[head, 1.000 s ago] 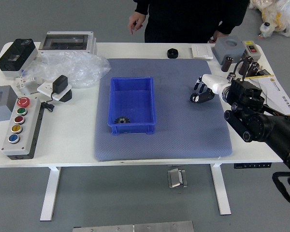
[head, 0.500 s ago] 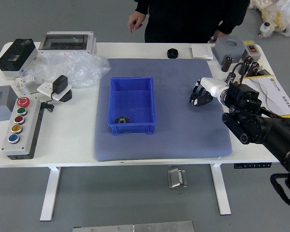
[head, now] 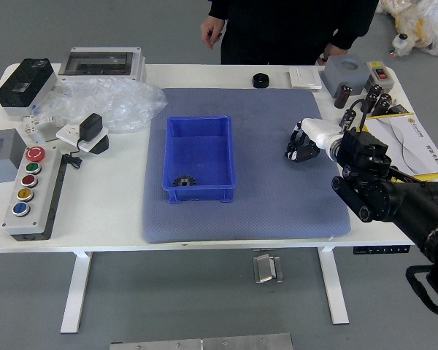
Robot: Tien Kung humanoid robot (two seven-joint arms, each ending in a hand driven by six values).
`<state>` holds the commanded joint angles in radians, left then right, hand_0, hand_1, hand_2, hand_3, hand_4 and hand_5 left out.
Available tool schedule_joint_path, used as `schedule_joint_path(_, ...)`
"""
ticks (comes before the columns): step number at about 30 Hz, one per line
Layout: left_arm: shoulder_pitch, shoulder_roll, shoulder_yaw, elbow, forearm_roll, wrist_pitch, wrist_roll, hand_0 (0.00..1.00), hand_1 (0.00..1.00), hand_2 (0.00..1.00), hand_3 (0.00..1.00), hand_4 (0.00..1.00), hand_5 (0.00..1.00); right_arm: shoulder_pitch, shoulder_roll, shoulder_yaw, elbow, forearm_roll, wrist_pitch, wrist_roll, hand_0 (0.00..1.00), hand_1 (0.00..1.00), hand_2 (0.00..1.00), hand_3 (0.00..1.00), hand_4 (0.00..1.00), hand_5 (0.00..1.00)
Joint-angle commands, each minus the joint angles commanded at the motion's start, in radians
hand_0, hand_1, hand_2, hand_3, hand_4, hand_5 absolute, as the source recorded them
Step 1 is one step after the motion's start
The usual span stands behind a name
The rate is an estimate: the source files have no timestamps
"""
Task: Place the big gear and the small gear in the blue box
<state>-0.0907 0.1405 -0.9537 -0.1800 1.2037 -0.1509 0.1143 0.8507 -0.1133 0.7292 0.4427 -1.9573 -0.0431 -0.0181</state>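
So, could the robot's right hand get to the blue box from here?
Probably yes: the right hand is over the mat, right of the blue box. Only mat shows between them, and the box's top is open.

Robotics lab, prob.: robot arm (head: 394, 200) over wht tbl (head: 102, 204), push-btn box (head: 48, 195).

Smooth plastic with a slight sheen is seen in the blue box (head: 198, 194); a dark, matt finish is shown by the gear (head: 184, 181). The bench (head: 95, 230) is finished smooth and white, and is overlaid by a finely textured, matt mat (head: 277, 211). Crumpled, glossy transparent plastic is shown by the film (head: 124, 106). A smooth white shell is borne by the right hand (head: 321, 135). Matt black cloth is seen in the person's clothing (head: 285, 33), printed paper in the sheet (head: 410, 137).
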Motion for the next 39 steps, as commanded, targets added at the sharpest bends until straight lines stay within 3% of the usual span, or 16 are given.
schedule_joint_path(3, 0.0, 0.0, 0.0, 0.0, 0.0, 0.0, 0.0, 0.851, 0.82, 0.799, 0.824, 0.681, 0.302, -0.001, 0.001, -0.001, -0.002, -0.006, -0.013, 0.003, 0.583, 0.405, 0.473, 0.548, 0.779, 0.277)
schedule_joint_path(4, 0.0, 0.0, -0.001, 0.0, 0.0, 0.0, 0.0, 0.851, 0.821, 0.799, 0.824, 0.681, 0.302, -0.001, 0.001, -0.001, -0.002, -0.008, -0.016, 0.004, 0.586, 0.395, 0.453, 0.52, 0.8, 0.193)
schedule_joint_path(10, 0.0, -0.001, -0.002, 0.0, 0.0, 0.0, 0.0, 0.851, 0.821, 0.799, 0.824, 0.681, 0.302, -0.003, 0.003, -0.002, -0.005, -0.014, -0.025, 0.006, 0.575, 0.385, 0.44, 0.495, 0.8, 0.157)
schedule_joint_path(19, 0.0, -0.002, -0.003, 0.0, 0.001, 0.0, 0.0, 0.851, 0.821, 0.799, 0.824, 0.681, 0.302, -0.01, 0.008, -0.005, -0.008, -0.021, -0.042, 0.004, 0.571, 0.381, 0.436, 0.492, 0.804, 0.159)
schedule_joint_path(28, 0.001, -0.002, -0.006, 0.0, 0.002, 0.0, 0.0, 0.851, 0.821, 0.799, 0.824, 0.681, 0.302, -0.015, 0.012, 0.006, -0.008, -0.042, -0.095, 0.011, 0.55, 0.372, 0.428, 0.462, 0.795, 0.147)
schedule_joint_path(29, 0.001, -0.003, -0.006, 0.0, 0.002, 0.0, 0.0, 0.851, 0.82, 0.799, 0.823, 0.681, 0.302, -0.015, 0.013, 0.007, -0.009, -0.044, -0.099, 0.011, 0.496, 0.343, 0.404, 0.393, 0.731, 0.118)
schedule_joint_path(39, 0.0, -0.003, -0.008, 0.0, 0.003, 0.0, 0.0, 0.851, 0.82, 0.799, 0.824, 0.681, 0.302, -0.017, 0.013, 0.008, -0.01, -0.045, -0.116, 0.012, 0.49, 0.334, 0.392, 0.366, 0.702, 0.105)
